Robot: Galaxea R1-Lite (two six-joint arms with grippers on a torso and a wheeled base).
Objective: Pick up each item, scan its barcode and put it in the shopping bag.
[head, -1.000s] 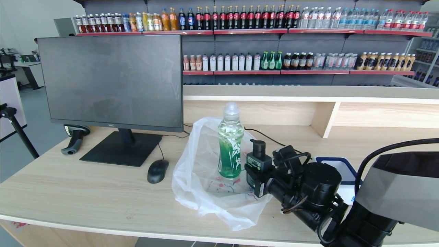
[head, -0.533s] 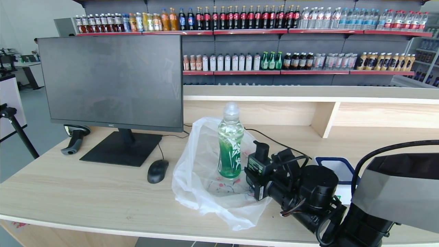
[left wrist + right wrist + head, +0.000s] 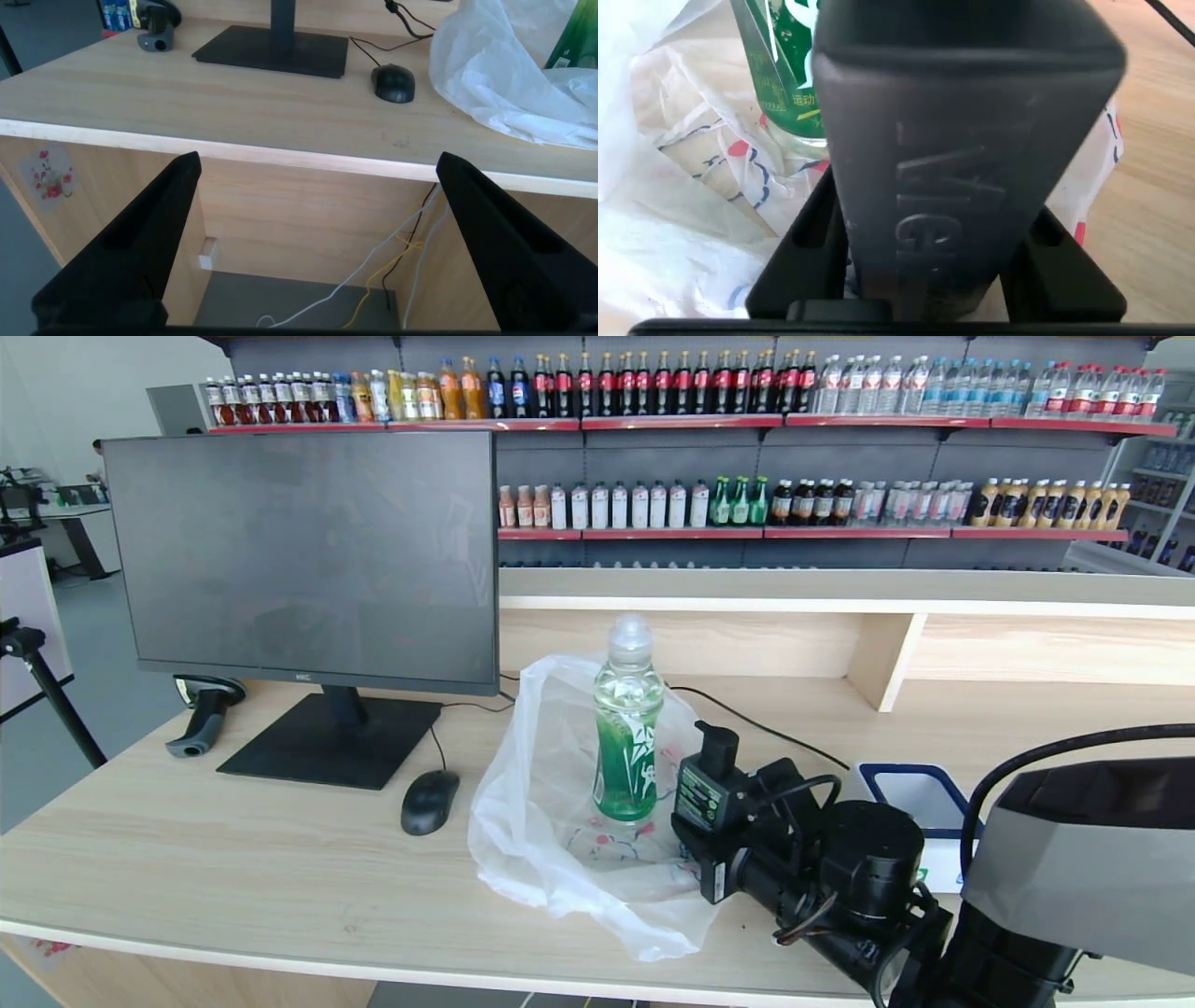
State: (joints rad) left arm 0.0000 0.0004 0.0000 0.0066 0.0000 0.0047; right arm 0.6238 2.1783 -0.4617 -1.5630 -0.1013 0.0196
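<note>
The one green bottle (image 3: 627, 747) stands upright inside the one clear shopping bag (image 3: 541, 821), which lies crumpled on the counter (image 3: 233, 868) near the middle of its front edge. My right gripper (image 3: 929, 285) sits just beside the bottle on its right, over the bag's right side and not touching the bottle. Its jaws are clamped on a black pump bottle (image 3: 702, 782), not on the green bottle. My left gripper (image 3: 318, 161) hangs in front of the counter's front edge towards the left, jaws spread wide with nothing between them.

Left of the bag I count one mouse (image 3: 429, 801), then one monitor (image 3: 308, 560) towards the back left. One handheld scanner (image 3: 201, 719) lies by the left edge. One blue-rimmed tray (image 3: 920, 793) sits towards the right.
</note>
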